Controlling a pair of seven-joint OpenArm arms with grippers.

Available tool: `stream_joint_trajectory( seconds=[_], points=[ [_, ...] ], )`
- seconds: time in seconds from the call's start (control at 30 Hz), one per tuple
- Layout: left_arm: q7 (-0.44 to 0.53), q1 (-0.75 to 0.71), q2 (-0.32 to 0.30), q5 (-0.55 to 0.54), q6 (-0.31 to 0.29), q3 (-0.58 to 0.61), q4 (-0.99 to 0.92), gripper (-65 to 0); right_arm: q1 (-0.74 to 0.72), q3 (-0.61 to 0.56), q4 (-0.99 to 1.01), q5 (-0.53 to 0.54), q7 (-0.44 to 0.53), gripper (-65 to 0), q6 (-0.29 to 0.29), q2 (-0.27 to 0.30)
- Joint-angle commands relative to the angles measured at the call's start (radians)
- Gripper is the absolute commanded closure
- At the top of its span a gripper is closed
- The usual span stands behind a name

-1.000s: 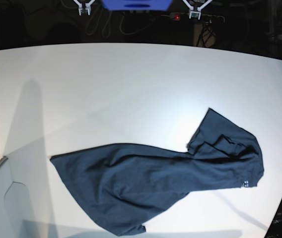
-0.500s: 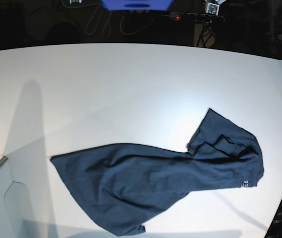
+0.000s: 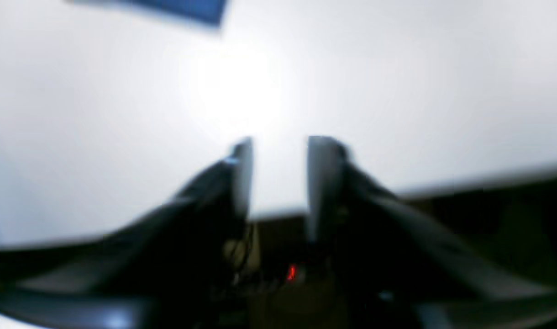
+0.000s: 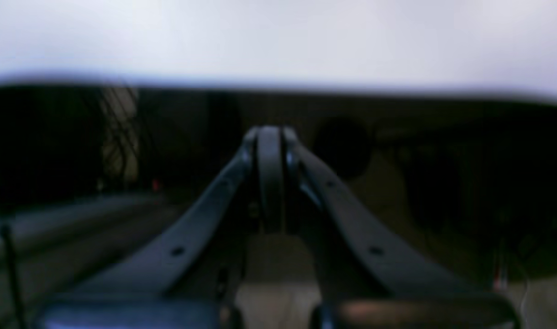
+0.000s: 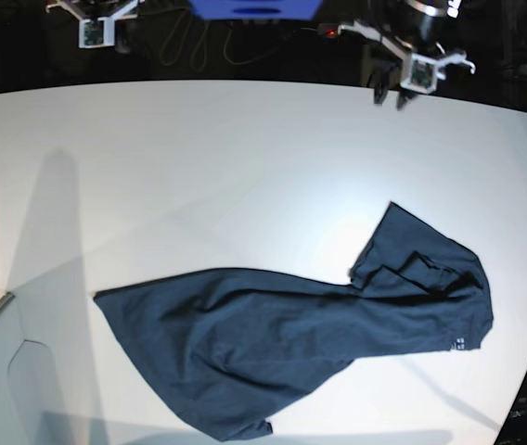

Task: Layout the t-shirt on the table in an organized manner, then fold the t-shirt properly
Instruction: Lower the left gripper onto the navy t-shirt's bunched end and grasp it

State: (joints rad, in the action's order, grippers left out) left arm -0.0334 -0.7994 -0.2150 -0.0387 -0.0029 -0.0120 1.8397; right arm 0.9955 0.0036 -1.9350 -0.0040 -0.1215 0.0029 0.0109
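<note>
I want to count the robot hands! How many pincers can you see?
2. The left pincer hangs over the table's far right edge; the right pincer is at the far left.

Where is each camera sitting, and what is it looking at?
Base: sits high, looking down at the white table and the t-shirt; both hands show along the far edge.
Left wrist: rides the left arm, looking past the open left hand at the table's edge.
Right wrist: rides the right arm, looking past the shut right hand at the dark room and the table's rim.
Shared: all see the table; the left hand shows in base too.
</note>
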Motion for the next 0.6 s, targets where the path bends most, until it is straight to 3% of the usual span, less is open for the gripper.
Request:
stream_joint_trajectory(
  seconds=[0.0,0.1,0.27,0.43,0.57],
  points=[
    [0.023,0.013,0.006,-0.023,0.005,-0.003,0.024,-24.9,0.016,-0.001,-0.031,-0.001,0.016,0.0,-0.001,0.001],
    [0.023,0.100,0.009,-0.106,0.007,-0.003,0.019,-29.9,0.010,-0.003,-0.070,-0.001,0.016,0.0,-0.001,0.001],
    [0.016,0.297,0.013,-0.204,0.007,0.007,-0.100,-30.7,0.007,-0.003,-0.073,-0.001,0.016,0.0,-0.001,-0.001],
    [-0.161,0.478,0.015,-0.289,0.005,-0.001,-0.243,-30.8,0.010,0.005,-0.068,-0.001,0.016,0.0,-0.001,0.002],
    [-0.182,0.567,0.015,-0.396,0.007,-0.044,-0.366,-34.2,0.009,0.006,-0.068,-0.001,-0.030,0.0,-0.001,0.002]
  ],
)
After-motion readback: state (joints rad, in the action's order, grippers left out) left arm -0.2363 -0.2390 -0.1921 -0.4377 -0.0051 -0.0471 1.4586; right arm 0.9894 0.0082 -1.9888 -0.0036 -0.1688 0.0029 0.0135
